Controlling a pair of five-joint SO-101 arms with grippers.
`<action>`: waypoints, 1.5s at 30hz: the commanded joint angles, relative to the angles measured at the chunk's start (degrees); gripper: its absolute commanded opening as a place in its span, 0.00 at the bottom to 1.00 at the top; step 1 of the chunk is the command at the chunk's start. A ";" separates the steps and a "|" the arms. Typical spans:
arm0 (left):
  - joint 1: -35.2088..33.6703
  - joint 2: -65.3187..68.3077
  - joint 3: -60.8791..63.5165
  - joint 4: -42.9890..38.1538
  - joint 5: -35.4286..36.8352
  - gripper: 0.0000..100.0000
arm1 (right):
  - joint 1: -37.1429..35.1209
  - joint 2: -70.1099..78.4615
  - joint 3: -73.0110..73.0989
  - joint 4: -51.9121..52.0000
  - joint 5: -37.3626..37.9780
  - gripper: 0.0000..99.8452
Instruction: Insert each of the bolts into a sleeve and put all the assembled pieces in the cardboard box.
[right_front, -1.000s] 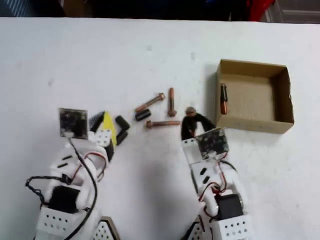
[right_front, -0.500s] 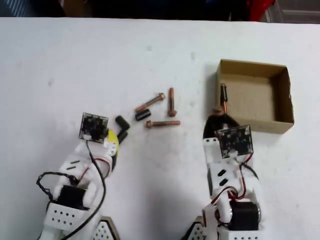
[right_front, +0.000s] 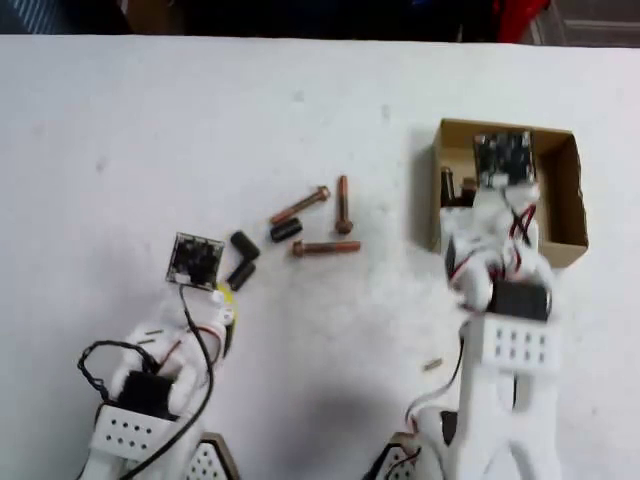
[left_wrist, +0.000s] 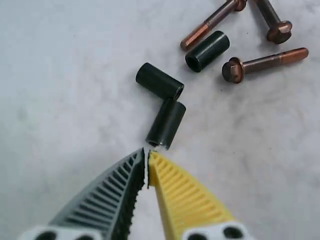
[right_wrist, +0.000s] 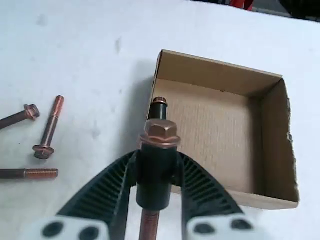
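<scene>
You are at the drop-off step: your right hand (right_wrist: 156, 161) pinches a sleeved bolt (right_wrist: 159, 134) over the left side of the box (right_wrist: 220, 70), which sits near the bench's (right_front: 150, 100) right edge with one piece (right_wrist: 159, 103) already inside. Next, clear its wall, lower and spread the hand. Your left hand (left_wrist: 147, 156), pressed together, points at a sleeve (left_wrist: 166, 123) mid-bench, loose bolts (left_wrist: 262, 62) nearby.
</scene>
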 joint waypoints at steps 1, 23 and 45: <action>-1.10 -0.48 -0.53 1.32 -0.62 0.05 | 1.98 10.86 -10.55 -2.15 0.70 0.02; -8.48 -0.48 1.67 5.10 -5.45 0.05 | 5.05 71.96 -63.21 10.77 0.70 0.02; -8.22 -0.48 1.67 5.10 -5.63 0.05 | 2.77 95.25 -98.99 28.97 2.99 0.15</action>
